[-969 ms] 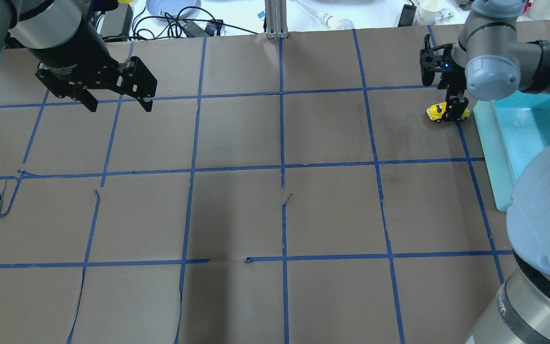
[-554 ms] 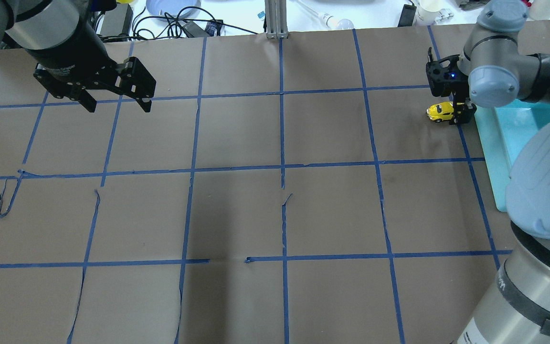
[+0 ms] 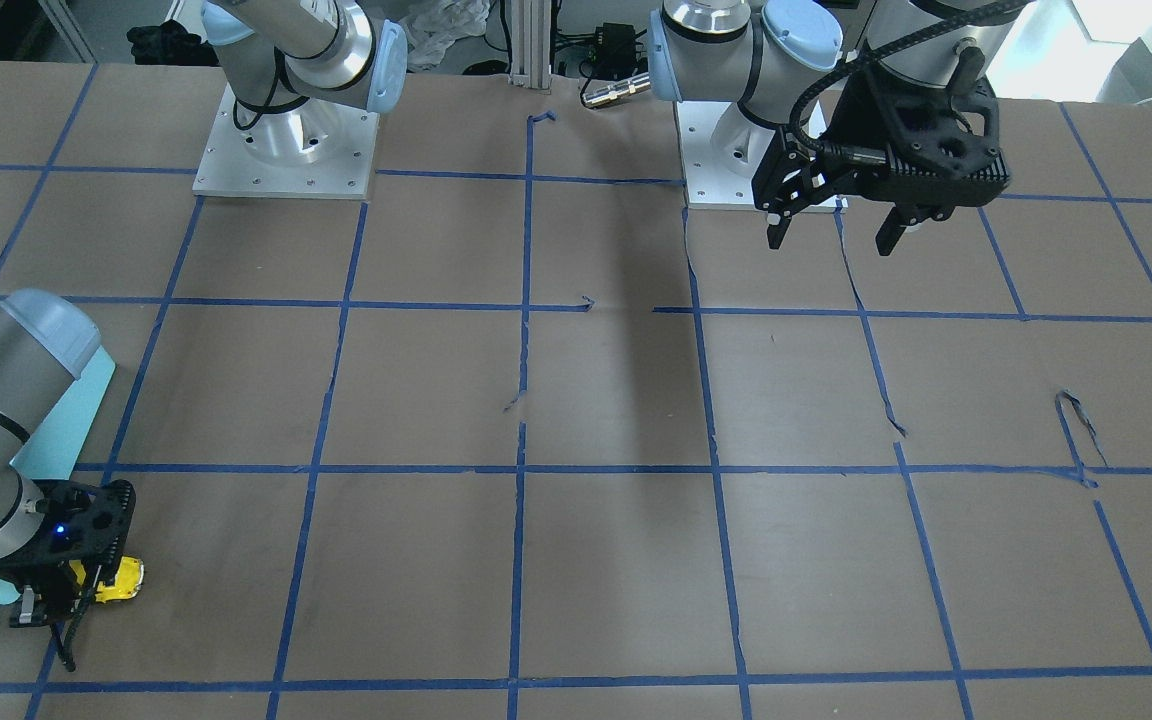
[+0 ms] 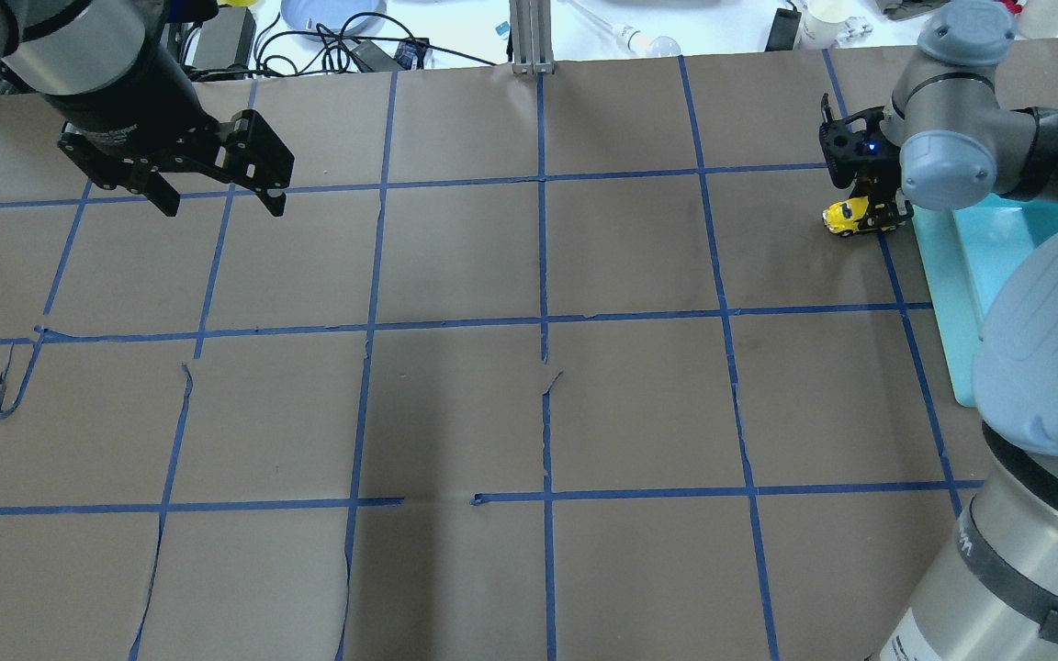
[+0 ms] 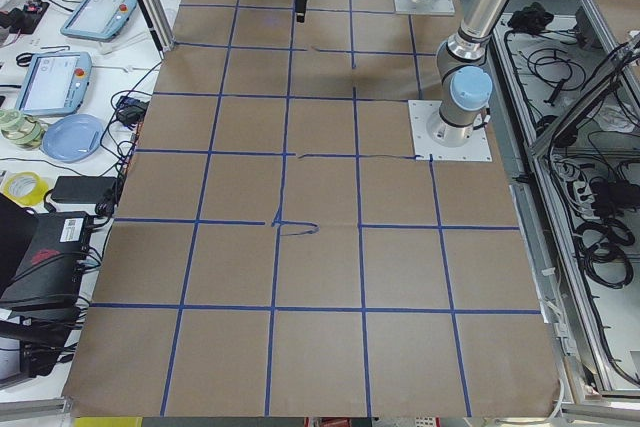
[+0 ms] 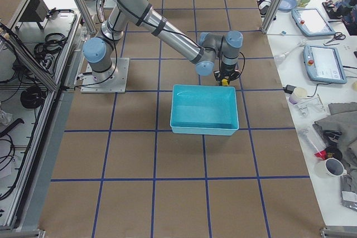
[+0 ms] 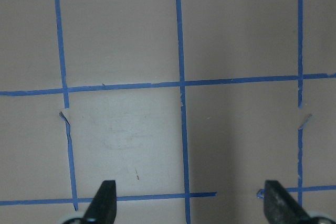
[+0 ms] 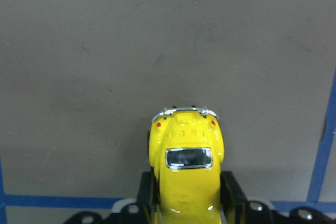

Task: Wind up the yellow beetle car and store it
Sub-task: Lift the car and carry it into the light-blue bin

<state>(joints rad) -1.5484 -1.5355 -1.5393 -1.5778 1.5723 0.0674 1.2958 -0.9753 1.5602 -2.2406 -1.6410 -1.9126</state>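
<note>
The yellow beetle car (image 4: 845,217) sits at the far right of the table, just left of the blue bin. It also shows in the front-facing view (image 3: 122,581) and in the right wrist view (image 8: 186,171). There its rear points away and its sides lie between the two fingers. My right gripper (image 4: 876,213) is low over the table and shut on the car. My left gripper (image 4: 221,206) hangs open and empty above the far left of the table. Its fingertips (image 7: 103,203) are wide apart in the left wrist view.
A light-blue bin (image 4: 997,248) stands at the table's right edge, right beside the car; it also shows in the right exterior view (image 6: 203,110). Brown paper with a blue tape grid covers the table. Cables and clutter lie beyond the far edge.
My right wrist has moved down a little and settled around the car, which now sits slightly turned. My left gripper has drifted slightly left.
</note>
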